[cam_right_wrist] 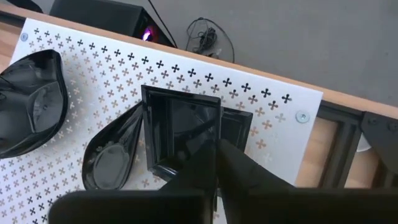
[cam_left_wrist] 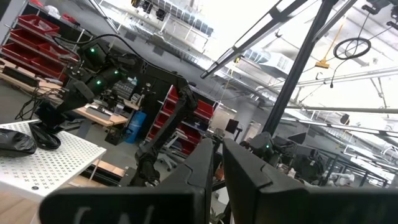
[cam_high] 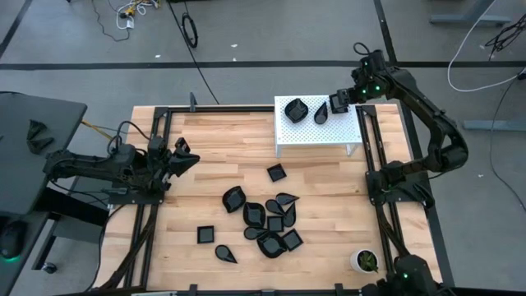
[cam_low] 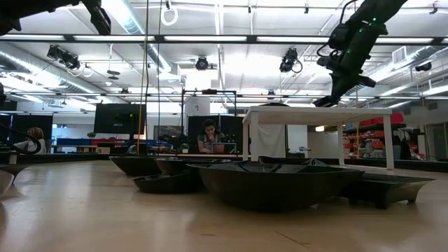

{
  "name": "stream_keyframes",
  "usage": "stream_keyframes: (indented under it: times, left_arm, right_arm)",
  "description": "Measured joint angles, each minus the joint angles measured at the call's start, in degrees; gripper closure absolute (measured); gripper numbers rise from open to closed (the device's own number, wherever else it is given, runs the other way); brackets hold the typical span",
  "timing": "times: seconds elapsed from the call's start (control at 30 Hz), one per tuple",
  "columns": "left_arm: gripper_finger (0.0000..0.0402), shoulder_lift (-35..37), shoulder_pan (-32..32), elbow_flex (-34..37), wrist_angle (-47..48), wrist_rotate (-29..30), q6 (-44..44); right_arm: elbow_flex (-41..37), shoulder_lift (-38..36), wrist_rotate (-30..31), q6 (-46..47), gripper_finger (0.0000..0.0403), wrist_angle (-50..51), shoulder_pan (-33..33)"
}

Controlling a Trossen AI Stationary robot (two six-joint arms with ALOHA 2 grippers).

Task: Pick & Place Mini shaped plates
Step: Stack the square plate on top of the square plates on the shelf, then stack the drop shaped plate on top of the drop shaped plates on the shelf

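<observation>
My right hand (cam_right_wrist: 214,155) pinches the rim of a square mini plate (cam_right_wrist: 180,134) directly beneath it, tilted over the white perforated stand (cam_right_wrist: 273,127) near its right edge, beside a teardrop plate (cam_right_wrist: 115,155).

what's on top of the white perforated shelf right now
Four black plates: a rounded plate, a teardrop plate, a square plate and another square plate pinched in the right gripper. The gripper's fingers hide the pinched plate's near edge.

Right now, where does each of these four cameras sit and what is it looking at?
High: overhead, straight down; both arms, wooden table.
Low: table height; glossy black mini plates, right arm above.
Left wrist: left gripper shut, facing the room.
Right wrist: right gripper holding a square black plate.
Shared: white perforated shelf, in all four.
</observation>
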State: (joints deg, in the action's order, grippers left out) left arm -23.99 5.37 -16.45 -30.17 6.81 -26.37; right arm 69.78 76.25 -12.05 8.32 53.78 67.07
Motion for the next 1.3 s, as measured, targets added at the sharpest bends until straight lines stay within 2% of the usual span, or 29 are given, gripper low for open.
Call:
stream_keyframes:
  times: [0.23,0.6,0.8,1.03,1.3]
  left_arm:
    - [0.036,-0.01,-0.01,0.01,0.0,0.01,0.0]
    - [0.036,0.0,0.0,0.01,0.0,0.02,0.0]
    - [0.036,0.0,-0.01,0.01,0.0,0.01,0.0]
    - [0.036,0.0,-0.01,0.01,0.0,0.0,0.0]
    - [0.036,0.0,-0.02,0.0,0.0,0.02,0.0]
  right_arm:
    - [0.0,0.0,0.07,-0.02,0.0373,-0.17,-0.02]
    - [0.0,-0.02,2.57,-1.25,0.0264,-3.67,-0.04]
    - [0.0,-0.04,2.6,-3.32,0.0238,-3.45,-2.88]
    - [-0.04,-0.64,3.43,-5.11,0.0253,-3.66,-13.21]
    - [-0.04,-6.08,16.63,-0.78,0.0296,-5.13,-34.81]
